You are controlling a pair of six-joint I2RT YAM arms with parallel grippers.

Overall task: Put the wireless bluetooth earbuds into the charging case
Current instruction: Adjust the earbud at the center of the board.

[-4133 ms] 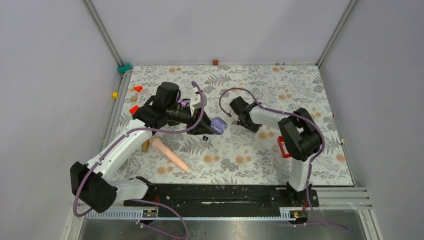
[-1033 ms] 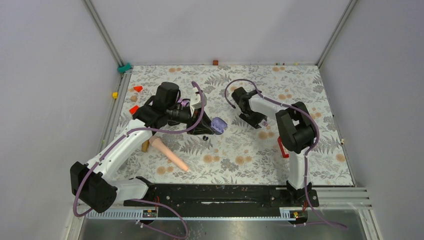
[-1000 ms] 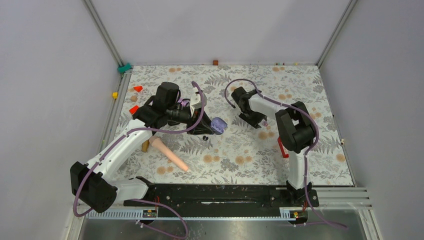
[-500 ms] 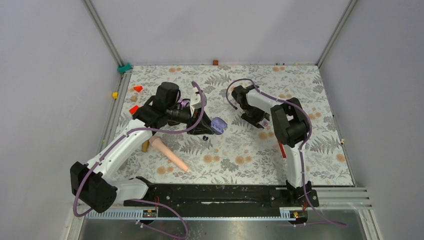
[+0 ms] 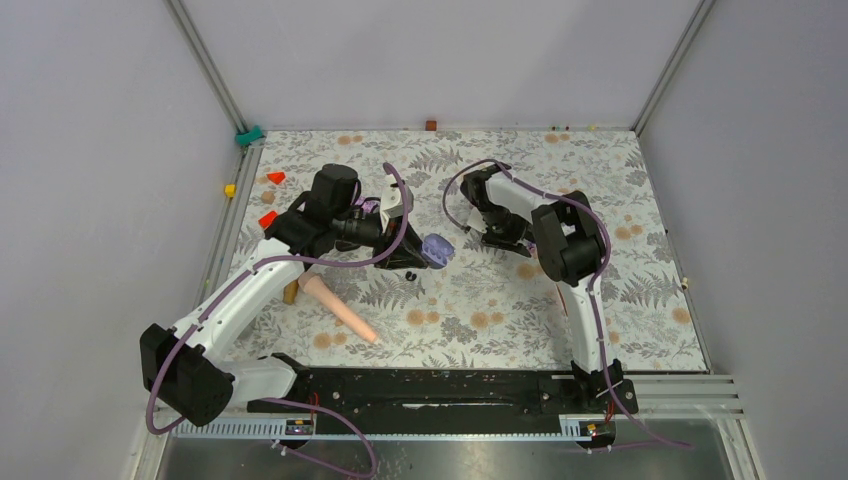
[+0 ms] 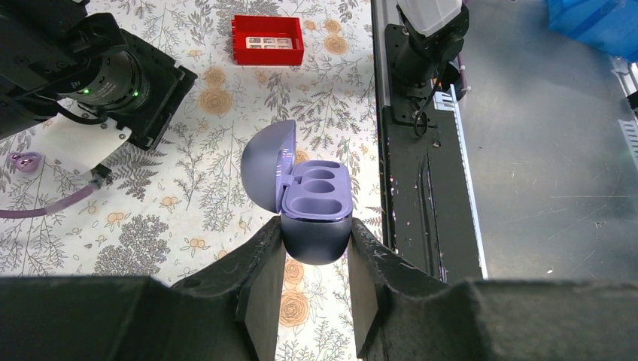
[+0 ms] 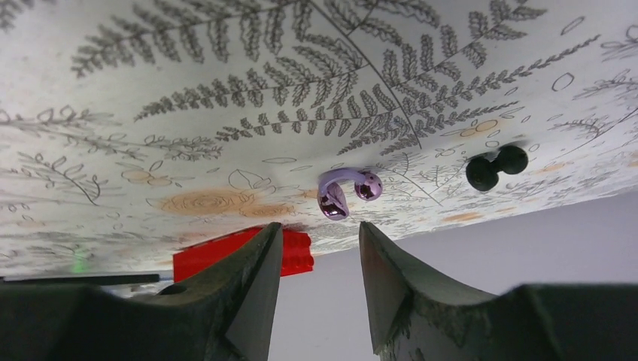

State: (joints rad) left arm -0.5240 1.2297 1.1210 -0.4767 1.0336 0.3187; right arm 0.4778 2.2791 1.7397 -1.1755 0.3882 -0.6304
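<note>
My left gripper (image 6: 315, 229) is shut on the base of the purple charging case (image 6: 316, 203) and holds it above the mat; its lid is open and both sockets are empty. In the top view the case (image 5: 436, 249) is mid-table. A purple earbud (image 7: 340, 192) lies on the mat just beyond my right gripper (image 7: 320, 227), which is open and empty with the bud centred ahead of the gap. The bud also shows in the left wrist view (image 6: 26, 161). A black earbud pair (image 5: 410, 275) lies just below the case and shows in the right wrist view (image 7: 496, 168).
A red box (image 6: 267, 40) lies near the right arm's elbow. A pink cone (image 5: 340, 308) and a wooden block (image 5: 291, 292) lie beside the left forearm. Small red pieces (image 5: 275, 177), a yellow one (image 5: 230, 190) and a green clip (image 5: 248, 134) sit at the far left edge.
The right arm's elbow has swung left and its wrist has turned, while its gripper stays by the purple earbud. The left arm and the case have not moved.
</note>
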